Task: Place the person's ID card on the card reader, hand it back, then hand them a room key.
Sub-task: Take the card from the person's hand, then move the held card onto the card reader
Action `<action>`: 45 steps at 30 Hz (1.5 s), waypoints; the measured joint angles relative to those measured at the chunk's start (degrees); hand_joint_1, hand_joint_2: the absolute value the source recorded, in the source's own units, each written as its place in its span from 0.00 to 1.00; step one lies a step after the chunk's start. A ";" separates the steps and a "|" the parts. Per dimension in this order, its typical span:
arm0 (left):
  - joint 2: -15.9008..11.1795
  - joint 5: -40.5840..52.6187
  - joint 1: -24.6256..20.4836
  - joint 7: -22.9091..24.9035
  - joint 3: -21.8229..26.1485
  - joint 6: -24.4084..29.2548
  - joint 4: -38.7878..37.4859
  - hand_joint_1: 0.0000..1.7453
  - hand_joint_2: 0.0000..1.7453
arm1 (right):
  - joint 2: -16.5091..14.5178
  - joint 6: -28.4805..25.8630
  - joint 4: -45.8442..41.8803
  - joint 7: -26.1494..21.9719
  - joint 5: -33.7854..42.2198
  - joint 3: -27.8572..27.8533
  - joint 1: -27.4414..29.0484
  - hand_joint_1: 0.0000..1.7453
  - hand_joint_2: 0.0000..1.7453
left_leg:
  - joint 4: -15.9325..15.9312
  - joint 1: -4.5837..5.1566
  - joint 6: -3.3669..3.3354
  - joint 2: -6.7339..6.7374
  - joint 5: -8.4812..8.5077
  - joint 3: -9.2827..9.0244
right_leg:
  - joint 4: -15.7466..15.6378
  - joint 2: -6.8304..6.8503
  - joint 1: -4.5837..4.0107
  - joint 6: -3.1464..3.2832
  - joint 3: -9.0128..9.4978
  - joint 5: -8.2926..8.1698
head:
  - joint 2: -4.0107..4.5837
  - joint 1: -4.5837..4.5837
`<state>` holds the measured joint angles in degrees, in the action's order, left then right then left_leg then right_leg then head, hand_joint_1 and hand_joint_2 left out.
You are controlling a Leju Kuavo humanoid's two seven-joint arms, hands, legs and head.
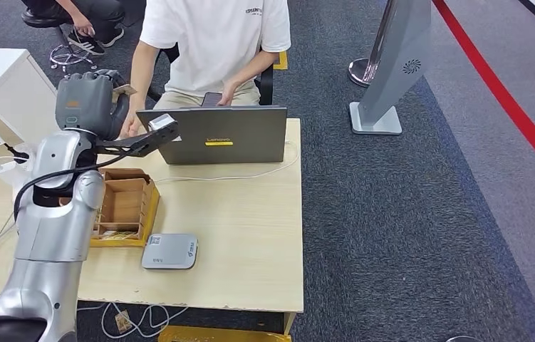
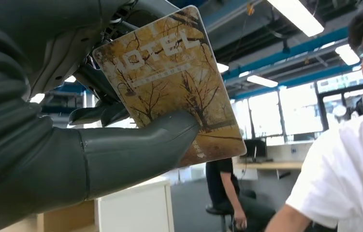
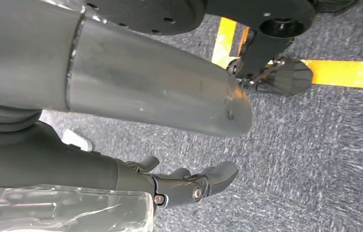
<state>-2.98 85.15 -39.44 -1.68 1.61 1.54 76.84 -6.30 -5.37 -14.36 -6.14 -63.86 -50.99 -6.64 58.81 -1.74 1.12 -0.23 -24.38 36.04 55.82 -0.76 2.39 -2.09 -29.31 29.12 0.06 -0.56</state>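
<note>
The room key [image 2: 169, 82], a card printed with yellow trees, is pinched between the thumb and fingers of the raised left hand [image 1: 90, 103], while the right hand [image 3: 184, 186] hangs loosely curled, holding nothing.

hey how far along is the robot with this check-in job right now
Late stage, it seems. The card reader sits bare on the table, so the ID step looks finished. The left hand holds a hotel key card raised toward the seated person. Left: the person taking it.
</note>
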 joint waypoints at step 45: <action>-6.93 4.67 31.72 6.08 -15.46 0.73 5.84 1.00 1.00 | -0.08 -3.64 0.07 1.71 -5.03 -4.51 1.71 0.00 0.00 | -0.11 0.03 0.00 -0.04 -0.02 0.01 | 0.01 0.13 0.01 0.06 -0.11 0.12 | -0.01 -0.01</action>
<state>-9.91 89.82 -7.72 4.40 -13.85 2.27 82.67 -6.38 -9.01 -14.29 -4.43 -68.89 -55.50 -4.93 58.70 -1.71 1.12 -0.28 -24.40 36.05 55.84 -0.63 2.40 -2.03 -29.42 29.24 0.05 -0.57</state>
